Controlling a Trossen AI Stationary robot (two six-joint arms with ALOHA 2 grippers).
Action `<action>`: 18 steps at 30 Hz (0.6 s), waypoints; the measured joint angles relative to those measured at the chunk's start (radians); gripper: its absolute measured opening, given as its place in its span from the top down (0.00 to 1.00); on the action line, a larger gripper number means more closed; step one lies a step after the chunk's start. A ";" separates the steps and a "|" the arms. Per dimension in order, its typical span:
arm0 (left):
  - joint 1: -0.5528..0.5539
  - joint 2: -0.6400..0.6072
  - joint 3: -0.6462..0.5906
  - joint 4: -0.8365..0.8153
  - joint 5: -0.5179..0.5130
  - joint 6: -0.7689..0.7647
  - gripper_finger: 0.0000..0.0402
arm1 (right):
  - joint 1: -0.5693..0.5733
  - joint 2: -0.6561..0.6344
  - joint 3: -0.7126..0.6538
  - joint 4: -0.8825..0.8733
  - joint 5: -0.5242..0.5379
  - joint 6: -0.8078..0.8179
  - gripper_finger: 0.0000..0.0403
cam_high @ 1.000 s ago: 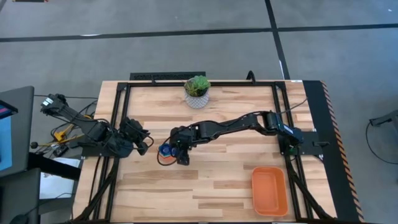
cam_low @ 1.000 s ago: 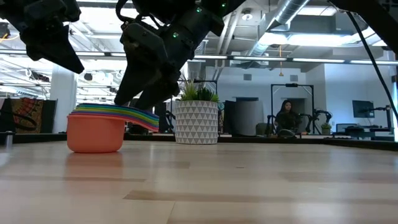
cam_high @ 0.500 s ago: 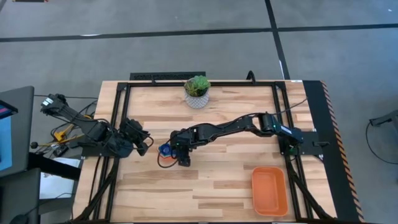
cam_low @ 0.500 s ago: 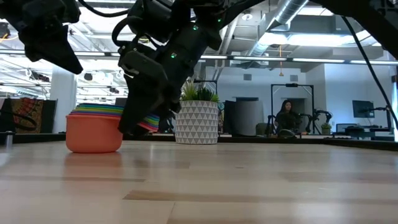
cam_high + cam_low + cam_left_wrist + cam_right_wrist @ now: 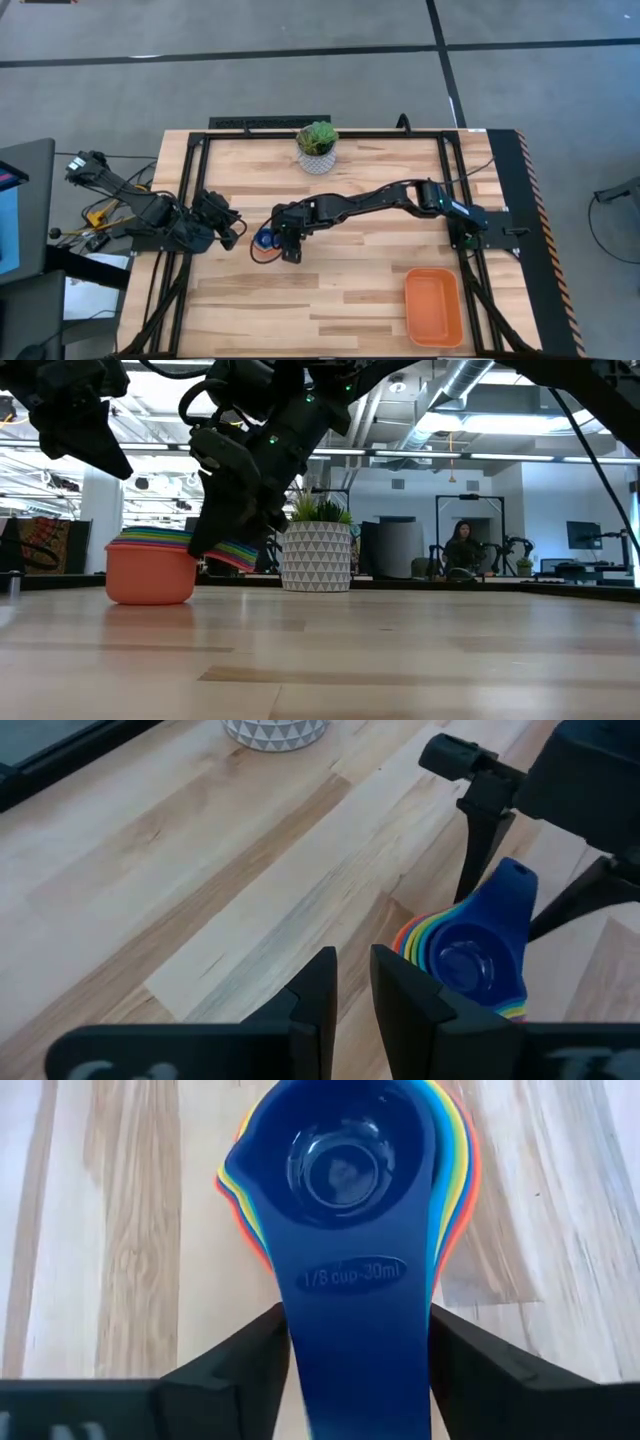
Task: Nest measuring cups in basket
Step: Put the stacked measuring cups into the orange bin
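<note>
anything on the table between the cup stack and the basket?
No. In the high view the wood between the stacked cups and the orange basket is bare; only the right arm's hand sits at the stack.
</note>
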State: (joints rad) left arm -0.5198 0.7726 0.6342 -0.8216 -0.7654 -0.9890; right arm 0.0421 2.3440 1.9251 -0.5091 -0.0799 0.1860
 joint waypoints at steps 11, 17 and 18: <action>0.000 0.000 0.000 0.000 0.000 0.000 0.87 | -0.006 -0.001 0.000 -0.017 -0.001 0.000 0.57; 0.000 0.000 0.000 0.000 0.000 0.000 0.87 | -0.006 -0.001 0.000 -0.027 -0.001 0.000 0.52; 0.000 0.000 0.000 0.000 0.000 0.000 0.87 | -0.006 -0.001 0.000 -0.029 0.000 0.000 0.51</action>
State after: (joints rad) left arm -0.5198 0.7727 0.6342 -0.8218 -0.7654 -0.9894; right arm 0.0364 2.3428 1.9255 -0.5378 -0.0803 0.1860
